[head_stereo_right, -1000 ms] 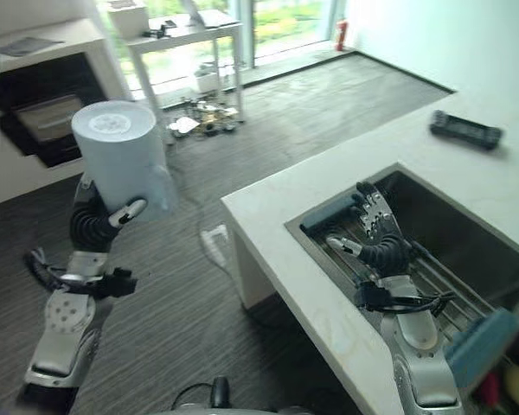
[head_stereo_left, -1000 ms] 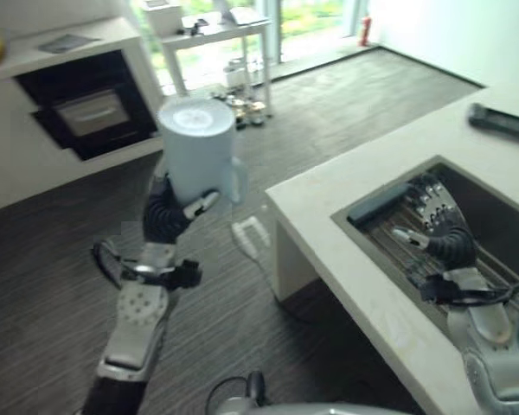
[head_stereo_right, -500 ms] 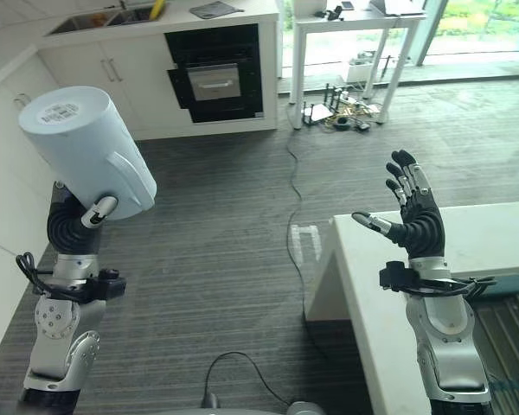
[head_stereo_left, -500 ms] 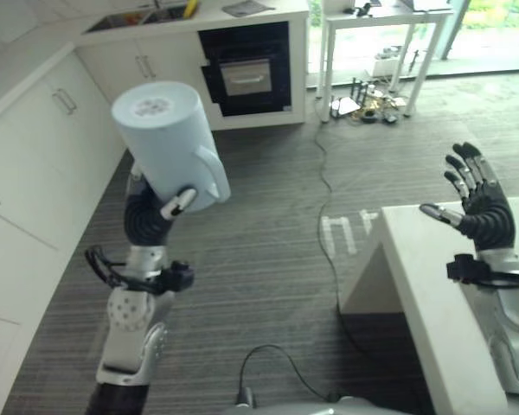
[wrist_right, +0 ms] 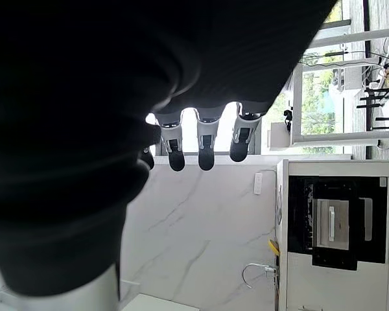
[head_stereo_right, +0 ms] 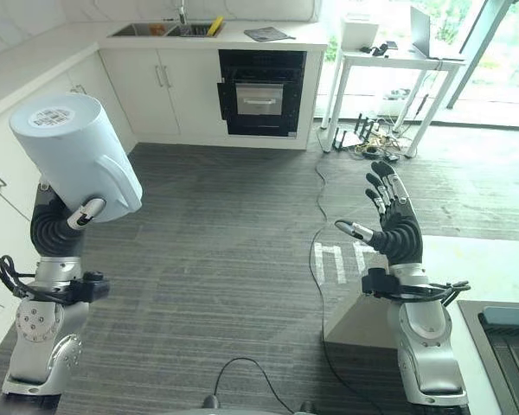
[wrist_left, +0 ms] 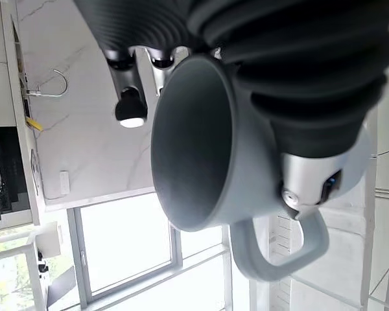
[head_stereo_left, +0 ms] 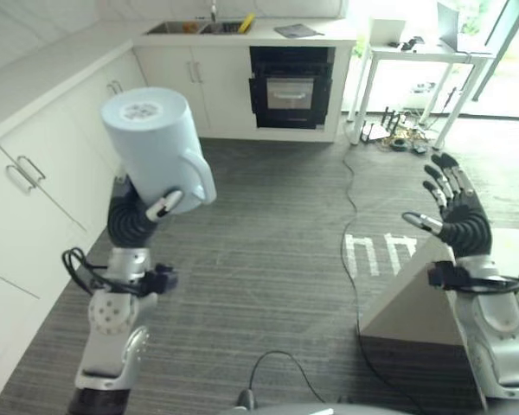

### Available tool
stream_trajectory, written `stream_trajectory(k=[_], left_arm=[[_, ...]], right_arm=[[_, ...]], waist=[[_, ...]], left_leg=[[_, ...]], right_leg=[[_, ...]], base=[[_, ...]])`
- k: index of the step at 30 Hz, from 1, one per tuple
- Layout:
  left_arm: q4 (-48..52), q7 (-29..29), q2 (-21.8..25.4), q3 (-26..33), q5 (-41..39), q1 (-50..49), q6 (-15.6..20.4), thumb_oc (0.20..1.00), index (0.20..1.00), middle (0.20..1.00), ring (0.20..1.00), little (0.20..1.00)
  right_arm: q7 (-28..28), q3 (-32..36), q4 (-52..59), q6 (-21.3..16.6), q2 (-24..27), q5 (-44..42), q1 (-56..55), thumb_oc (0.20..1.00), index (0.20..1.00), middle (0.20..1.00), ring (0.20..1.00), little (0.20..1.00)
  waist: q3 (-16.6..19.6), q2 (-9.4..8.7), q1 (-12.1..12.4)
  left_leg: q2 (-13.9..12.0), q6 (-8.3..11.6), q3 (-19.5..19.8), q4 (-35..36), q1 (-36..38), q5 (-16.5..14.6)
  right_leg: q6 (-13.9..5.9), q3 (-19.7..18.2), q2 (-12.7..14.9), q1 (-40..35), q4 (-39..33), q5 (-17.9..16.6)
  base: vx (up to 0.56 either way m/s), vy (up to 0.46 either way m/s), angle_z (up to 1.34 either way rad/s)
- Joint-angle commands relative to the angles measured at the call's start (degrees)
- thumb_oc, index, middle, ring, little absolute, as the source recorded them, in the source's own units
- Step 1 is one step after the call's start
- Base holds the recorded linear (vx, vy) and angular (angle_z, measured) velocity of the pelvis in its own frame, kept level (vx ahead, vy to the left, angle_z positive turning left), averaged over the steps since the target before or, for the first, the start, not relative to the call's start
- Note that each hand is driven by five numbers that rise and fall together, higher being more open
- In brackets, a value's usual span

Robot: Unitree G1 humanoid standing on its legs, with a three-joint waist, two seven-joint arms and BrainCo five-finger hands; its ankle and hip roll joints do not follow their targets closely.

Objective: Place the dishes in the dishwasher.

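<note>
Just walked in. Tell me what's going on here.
The robot's left hand is curled round a large pale blue mug with a handle, holding it up bottom-first above the grey striped floor. Its right hand is raised, open and empty, beside the corner of the white counter. The mug is not in a dishwasher yet.

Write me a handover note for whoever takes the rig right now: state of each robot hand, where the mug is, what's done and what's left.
Left robot hand: shut on the pale blue mug, held upside down at chest height over the grey floor, handle toward the robot's right.
Right robot hand: open, fingers straight, empty, raised above the corner of the white counter.
Done: mug picked up.
Left: an open dishwasher is not in sight; white cabinets, a black oven and a far sink lie ahead. Find the dishwasher and load the mug.
</note>
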State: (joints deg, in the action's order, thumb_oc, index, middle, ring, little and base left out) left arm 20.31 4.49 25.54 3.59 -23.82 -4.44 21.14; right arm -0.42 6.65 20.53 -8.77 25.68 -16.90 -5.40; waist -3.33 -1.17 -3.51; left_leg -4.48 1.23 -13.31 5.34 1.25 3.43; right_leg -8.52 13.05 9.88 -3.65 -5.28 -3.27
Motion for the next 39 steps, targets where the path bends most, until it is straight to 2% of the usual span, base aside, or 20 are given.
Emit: stream_trajectory(k=[1,2,3,6,10,13,15,16,17,18,20,21,22,25,28,29,32,35,37,39], left_arm=[[1.63,1.44,0.92,1.66,-0.55,2.58,2.15,0.2,0.2,0.2,0.2,0.2],[1.63,1.31,0.94,1.71,-0.67,2.4,2.24,0.2,0.2,0.2,0.2,0.2],[-1.06,3.92,-1.51,-0.1,-0.62,1.81,3.18,0.2,0.2,0.2,0.2,0.2],[-0.5,4.38,-2.23,0.84,-1.71,0.51,2.88,0.2,0.2,0.2,0.2,0.2],[-1.42,2.52,-2.14,1.43,-4.22,0.56,1.8,0.2,0.2,0.2,0.2,0.2],[-1.14,1.85,-2.25,1.23,-6.13,0.6,-0.11,0.2,0.2,0.2,0.2,0.2],[-1.14,1.13,-2.11,1.16,-6.49,0.38,-0.06,0.2,0.2,0.2,0.2,0.2],[-0.87,0.78,-2.09,1.05,-6.69,0.63,-0.05,0.2,0.2,0.2,0.2,0.2],[-0.82,0.34,-2.28,1.02,-6.86,0.74,-0.14,0.2,0.2,0.2,0.2,0.2],[-0.84,-0.42,-2.4,1.1,-7.68,0.78,-0.5,0.2,0.2,0.2,0.2,0.2],[-1.04,-2.13,-2.9,1.68,-11.54,0.0,-1.6,0.2,0.2,0.2,0.2,0.2],[-1.41,-2.92,-3.09,2.36,-12.64,-1.73,-1.13,0.2,0.2,0.2,0.2,0.2],[-1.91,-2.99,-2.99,2.71,-12.46,-2.81,-0.25,0.2,0.2,0.2,0.2,0.2],[-3.05,-3.12,-3.54,2.95,-12.0,-4.91,2.11,0.2,0.2,0.2,0.2,0.2],[-2.42,-3.09,-3.87,3.2,-11.02,-5.3,2.5,0.2,0.2,0.2,0.2,0.2],[-2.18,-2.61,-3.26,3.19,-10.43,-4.31,1.85,0.2,0.2,0.2,0.2,0.2],[-2.06,-2.74,-2.29,2.85,-9.51,-1.89,0.21,0.2,0.2,0.2,0.2,0.2],[-1.99,-3.9,-1.66,2.92,-9.13,0.38,-2.68,0.2,0.2,0.2,0.2,0.2],[-1.93,-4.58,-1.93,2.77,-8.97,0.4,-4.21,0.2,0.2,0.2,0.2,0.2],[-1.68,-4.51,-2.09,2.7,-7.81,0.02,-4.31,0.2,0.2,0.2,0.2,0.2]], right_arm=[[0.0,0.99,0.46,-2.74,1.84,-1.03,2.06,1.0,1.0,1.0,1.0,1.0],[0.43,1.04,0.35,-2.99,1.96,-1.12,1.87,1.0,1.0,1.0,1.0,1.0],[4.24,-4.32,0.74,-7.0,0.08,-7.92,0.99,1.0,1.0,1.0,1.0,1.0],[5.96,-4.53,1.01,-5.68,0.39,-8.88,1.93,1.0,1.0,1.0,1.0,1.0],[5.54,-3.16,0.94,-5.25,0.67,-6.53,0.82,1.0,1.0,1.0,1.0,1.0],[5.29,-2.89,0.87,-4.65,0.7,-6.59,0.31,1.0,1.0,1.0,1.0,1.0],[4.95,-2.28,0.41,-4.7,1.54,-6.7,0.08,1.0,1.0,1.0,1.0,1.0],[4.83,-1.87,0.17,-5.1,2.2,-6.54,-0.3,1.0,1.0,1.0,1.0,1.0],[5.11,-1.53,-0.05,-5.12,2.22,-6.0,-0.63,1.0,1.0,1.0,1.0,1.0],[5.68,-1.29,-0.33,-5.07,2.2,-4.84,-0.85,1.0,1.0,1.0,1.0,1.0],[6.93,-0.65,-0.74,-4.33,2.58,-2.03,-1.72,1.0,1.0,1.0,1.0,1.0],[8.12,0.54,-1.11,-3.65,3.23,-2.67,-2.85,1.0,1.0,1.0,1.0,1.0],[8.87,1.35,-1.62,-3.82,3.61,-3.52,-3.53,1.0,1.0,1.0,1.0,1.0],[10.12,3.1,-1.86,-5.05,4.19,-4.33,-5.26,1.0,1.0,1.0,1.0,1.0],[9.94,3.12,-0.99,-5.09,3.83,-3.99,-5.53,1.0,1.0,1.0,1.0,1.0],[9.83,3.32,-0.31,-4.6,3.46,-4.38,-5.87,1.0,1.0,1.0,1.0,1.0],[8.14,2.53,0.18,-3.34,2.54,-4.68,-5.28,1.0,1.0,1.0,1.0,1.0],[5.74,0.88,-0.37,-2.48,0.84,-2.98,-3.71,1.0,1.0,1.0,1.0,1.0],[5.67,0.36,-0.78,-2.48,-0.43,-2.31,-3.45,1.0,1.0,1.0,1.0,1.0],[6.22,-0.35,-0.88,-2.97,-1.48,-1.85,-3.67,1.0,1.0,1.0,1.0,1.0]], waist=[[0.96,0.24,0.05],[1.08,0.26,-0.04],[-0.1,-0.18,0.97],[0.57,-0.14,1.55],[0.85,0.03,0.77],[0.65,0.05,0.32],[-0.99,-0.83,0.31],[-2.64,-1.63,0.47],[-3.52,-1.81,0.26],[-4.04,-1.78,0.14],[-4.37,-1.33,-0.38],[-4.1,-0.43,-0.65],[-4.01,0.21,-0.57],[-4.42,1.23,0.19],[-4.21,1.09,0.55],[-3.73,0.86,0.58],[-2.68,0.12,1.47],[-1.83,-0.91,2.6],[-1.71,-1.04,3.04],[-2.08,-0.73,3.45]], left_leg=[[-2.17,2.46,-0.43,-0.34,4.46,-5.59],[-2.2,2.46,-0.38,-0.34,4.47,-5.55],[8.02,-2.2,17.12,-0.34,3.61,-5.44],[7.43,-1.94,16.18,-0.34,3.64,-5.2],[5.66,-1.04,13.93,-0.34,3.6,-4.74],[3.89,0.19,10.51,-0.34,4.87,-4.43],[3.69,1.83,7.29,-10.42,2.04,-4.67],[3.73,2.77,6.97,-21.36,-3.56,-2.76],[3.26,3.09,6.64,-26.81,-7.07,-2.42],[2.47,3.15,6.18,-27.62,-8.77,-2.27],[-0.16,3.27,3.66,-20.53,-8.27,-1.83],[-1.9,3.65,2.75,-8.5,-5.37,0.28],[-3.4,4.39,3.87,-1.96,-4.55,2.69],[-5.77,6.33,7.69,-0.34,-8.9,7.44],[-5.3,5.73,6.99,-0.34,-8.23,5.85],[-4.41,5.04,5.55,-0.34,-7.21,5.02],[-2.39,3.36,4.75,-0.34,-6.09,3.38],[1.04,0.46,6.8,-0.34,-4.35,1.52],[2.85,-0.93,8.25,-0.34,-3.1,0.42],[3.59,-1.69,8.27,-0.34,-1.81,-0.53]], right_leg=[[-1.34,1.68,0.22,0.39,0.28,-0.4],[-1.2,1.26,-0.08,0.36,0.28,-0.21],[2.74,-13.14,-9.26,1.63,0.61,0.32],[3.23,-13.61,-9.86,0.65,0.28,1.05],[3.66,-12.26,-10.18,-0.31,0.28,2.14],[4.05,-11.16,-10.19,-0.81,0.28,2.72],[4.85,-10.97,-9.47,-1.96,0.28,3.12],[5.86,-10.77,-8.91,-2.33,0.28,2.68],[6.32,-10.38,-8.76,-2.38,0.28,2.37],[6.38,-10.04,-8.83,-2.6,0.28,2.38],[5.82,-9.34,-9.06,-3.31,0.28,3.12],[5.05,-9.09,-9.13,-4.01,0.28,4.15],[4.78,-9.51,-9.36,-4.69,0.28,4.92],[5.18,-10.67,-9.89,-8.63,0.28,7.62],[4.47,-11.0,-8.35,-10.47,0.28,8.36],[3.1,-10.14,-6.7,-11.66,0.83,8.41],[1.35,-8.26,-4.66,-11.86,3.73,9.22],[-0.8,-7.81,-2.3,-7.21,14.66,5.63],[-0.95,-8.56,-2.42,-3.66,23.54,2.86],[-0.95,-7.31,-2.41,-0.55,30.73,0.99]], base=[[0.02,-0.091,-0.11],[0.02,-0.092,-0.15],[0.0,-0.08,-0.43],[0.03,-0.151,-0.27],[0.12,-0.176,0.08],[0.15,-0.152,0.08],[0.12,-0.166,0.12],[0.04,-0.16,0.52],[0.06,-0.109,0.93],[0.11,-0.029,1.1],[0.27,0.128,0.53],[0.44,0.306,0.13],[0.44,0.321,0.17],[0.39,0.318,0.0],[0.38,0.396,-0.33],[0.41,0.45,-0.53],[0.36,0.366,-0.12],[0.35,0.367,0.39],[0.32,0.317,0.57],[0.23,0.239,0.38]])
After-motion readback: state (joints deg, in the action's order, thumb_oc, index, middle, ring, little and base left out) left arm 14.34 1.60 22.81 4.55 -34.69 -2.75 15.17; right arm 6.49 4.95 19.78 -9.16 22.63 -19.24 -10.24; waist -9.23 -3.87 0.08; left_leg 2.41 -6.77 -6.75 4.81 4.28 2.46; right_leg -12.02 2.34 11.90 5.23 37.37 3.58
